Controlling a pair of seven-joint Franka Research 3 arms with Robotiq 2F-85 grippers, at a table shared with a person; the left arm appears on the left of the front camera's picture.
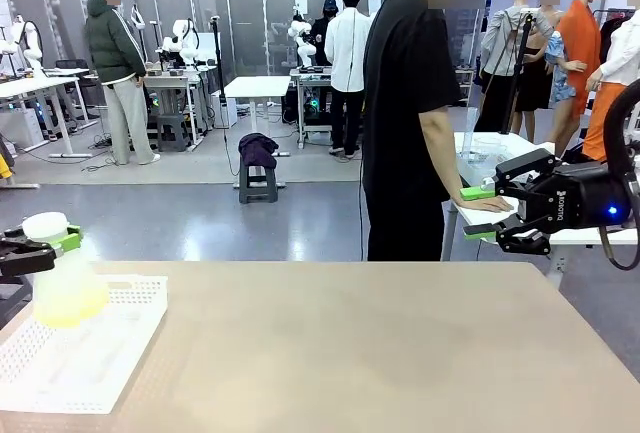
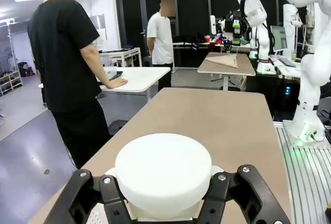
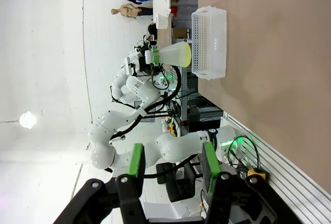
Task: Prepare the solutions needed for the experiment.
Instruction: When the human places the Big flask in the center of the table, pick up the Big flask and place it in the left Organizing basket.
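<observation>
Look at the far left of your front view: the left end effector [image 1: 40,246] is clamped around the neck of the translucent white conical flask [image 1: 62,283], just below its white stopper [image 1: 45,225]. The flask is upright and held over the white perforated tray [image 1: 120,338], which sits at the left end of the counter [image 1: 380,353]. Whether the flask base touches the tray you cannot tell from this angle. Through the flask wall you see the solutions [image 1: 68,308], a pale yellow-green layer pooled in the bottom.

In your left wrist view the stopper [image 2: 163,172] is a round white disc sitting between the two black fingers [image 2: 90,198], which close in against the neck beneath it.

In your right wrist view, which is rolled sideways, the flask [image 3: 173,55] shows with its yellow-green liquid [image 3: 183,54] at the wide end, right beside the tray [image 3: 209,43], with the left end effector [image 3: 150,57] on its neck.

Your right end effector [image 1: 480,213] hangs in the air at the right side of the front view, above and beyond the counter's right edge, well apart from the flask. Its green-padded fingers [image 3: 136,162] stand parted with nothing between them.

A person in a black shirt [image 1: 405,103] stands at the far side, one hand [image 1: 490,203] flat on a white table behind.
</observation>
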